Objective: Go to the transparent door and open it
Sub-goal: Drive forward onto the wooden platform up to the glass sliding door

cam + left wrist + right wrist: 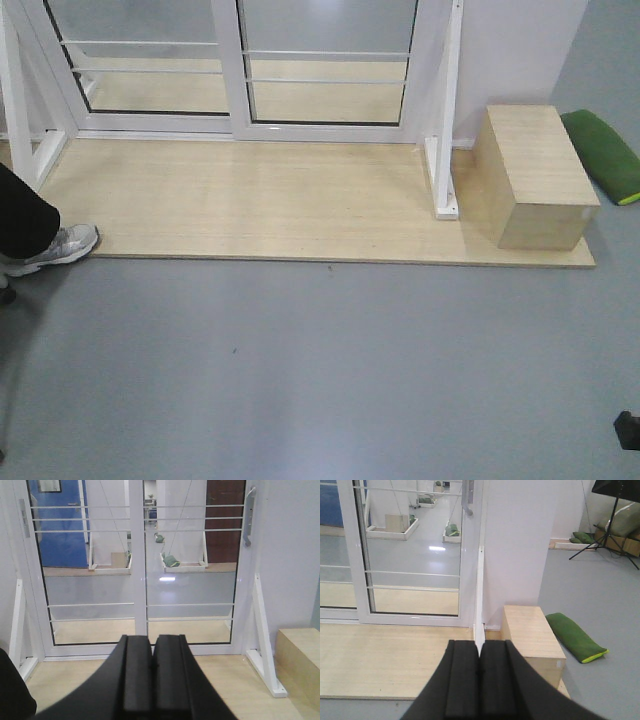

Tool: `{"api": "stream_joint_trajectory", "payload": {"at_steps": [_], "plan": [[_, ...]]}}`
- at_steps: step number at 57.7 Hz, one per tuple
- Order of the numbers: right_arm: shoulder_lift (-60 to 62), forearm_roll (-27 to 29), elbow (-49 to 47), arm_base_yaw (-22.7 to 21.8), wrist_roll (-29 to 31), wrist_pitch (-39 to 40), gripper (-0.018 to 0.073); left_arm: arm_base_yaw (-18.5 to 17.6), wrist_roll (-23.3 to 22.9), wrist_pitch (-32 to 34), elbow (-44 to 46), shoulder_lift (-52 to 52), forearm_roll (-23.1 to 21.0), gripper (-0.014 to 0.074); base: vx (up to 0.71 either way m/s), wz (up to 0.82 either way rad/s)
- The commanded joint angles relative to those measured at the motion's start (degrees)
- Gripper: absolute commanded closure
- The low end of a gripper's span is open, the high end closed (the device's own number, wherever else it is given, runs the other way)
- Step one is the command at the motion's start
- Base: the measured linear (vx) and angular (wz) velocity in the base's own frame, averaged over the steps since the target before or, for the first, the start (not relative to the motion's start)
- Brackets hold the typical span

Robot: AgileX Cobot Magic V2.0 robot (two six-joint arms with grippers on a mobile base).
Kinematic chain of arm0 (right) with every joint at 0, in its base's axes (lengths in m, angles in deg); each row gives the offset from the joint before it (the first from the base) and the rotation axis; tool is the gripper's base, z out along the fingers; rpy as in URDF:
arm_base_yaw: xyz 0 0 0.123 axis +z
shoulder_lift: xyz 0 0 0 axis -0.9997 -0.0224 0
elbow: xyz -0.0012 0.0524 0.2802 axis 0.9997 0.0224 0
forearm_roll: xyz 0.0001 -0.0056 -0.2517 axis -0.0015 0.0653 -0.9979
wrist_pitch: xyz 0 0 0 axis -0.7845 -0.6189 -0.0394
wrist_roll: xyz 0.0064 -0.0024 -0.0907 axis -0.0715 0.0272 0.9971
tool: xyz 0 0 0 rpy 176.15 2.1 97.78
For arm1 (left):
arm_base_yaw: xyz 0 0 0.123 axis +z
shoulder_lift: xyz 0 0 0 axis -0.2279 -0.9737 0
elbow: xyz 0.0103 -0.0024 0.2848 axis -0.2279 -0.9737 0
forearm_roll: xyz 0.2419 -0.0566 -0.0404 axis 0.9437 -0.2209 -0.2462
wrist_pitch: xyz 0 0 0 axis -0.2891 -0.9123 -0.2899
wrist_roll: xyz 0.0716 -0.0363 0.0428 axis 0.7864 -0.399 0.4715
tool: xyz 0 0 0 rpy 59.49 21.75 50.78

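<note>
The transparent door [192, 580] is the right-hand glass panel in a white frame with thin horizontal bars. Its grey curved handle [249, 517] sits high on the right stile. The door looks shut and stands well ahead of me, beyond a wooden platform. The front view shows only its lower part [325, 70]. In the right wrist view the door [415, 545] is at the left, with its handle [466, 502] at the top. My left gripper [152, 647] is shut and empty. My right gripper [480, 652] is shut and empty. Both are far from the door.
A pale wooden platform [250, 200] lies before the door on the grey floor. A wooden box [535, 175] and a green cushion [600, 150] are at the right. White braces [445, 150] flank the frame. A person's shoe [60, 245] is at the left. A tripod [610, 525] stands far right.
</note>
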Motion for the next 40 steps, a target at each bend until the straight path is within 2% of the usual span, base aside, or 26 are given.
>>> {"api": "stream_joint_trajectory", "payload": {"at_steps": [1, 23, 40], "plan": [[0.62, 0.00, 0.79, -0.26, 0.01, 4.55, 0.0567, -0.27, -0.06, 4.48, -1.85, 0.70, -0.07, 0.0602, 0.51, 0.12], [0.62, 0.00, 0.79, -0.26, 0.01, 4.55, 0.0567, -0.27, -0.06, 4.48, -1.85, 0.70, -0.07, 0.0602, 0.51, 0.08], [0.62, 0.00, 0.79, -0.26, 0.01, 4.55, 0.0567, -0.27, -0.06, 4.48, -1.85, 0.70, -0.07, 0.0602, 0.48, -0.08]]}}
